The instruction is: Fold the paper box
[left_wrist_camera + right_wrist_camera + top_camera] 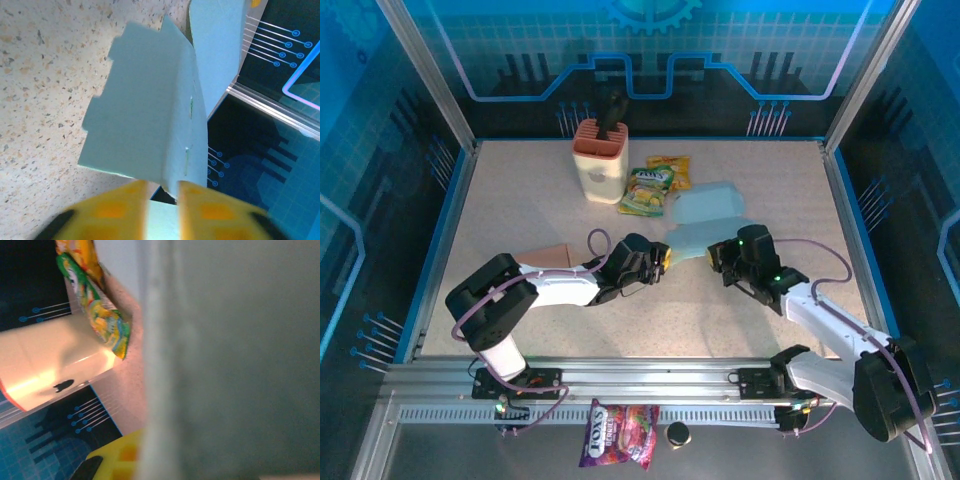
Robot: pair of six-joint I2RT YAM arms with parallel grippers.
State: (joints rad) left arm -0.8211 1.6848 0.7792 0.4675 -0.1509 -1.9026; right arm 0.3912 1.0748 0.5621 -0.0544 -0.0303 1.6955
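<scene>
The paper box (705, 222) is a light blue, partly flattened sheet lying mid-table between my two grippers. My left gripper (663, 258) is at its near left corner. In the left wrist view a creased panel of the paper box (150, 110) rises straight ahead, and its lower corner reaches my left gripper (162, 192), whose yellow fingers (120, 205) stand slightly apart. My right gripper (722, 255) is at the sheet's near right edge. Close to the right wrist camera, the paper box (225, 360) hides one finger of my right gripper (146, 442), which is shut on the paper's edge.
A cream and orange holder (599, 160) with a black tool (613, 110) stands at the back, with candy packets (648, 190) beside it. A brown card (545, 257) lies under my left arm. A sweets bag (618, 435) lies beyond the front rail.
</scene>
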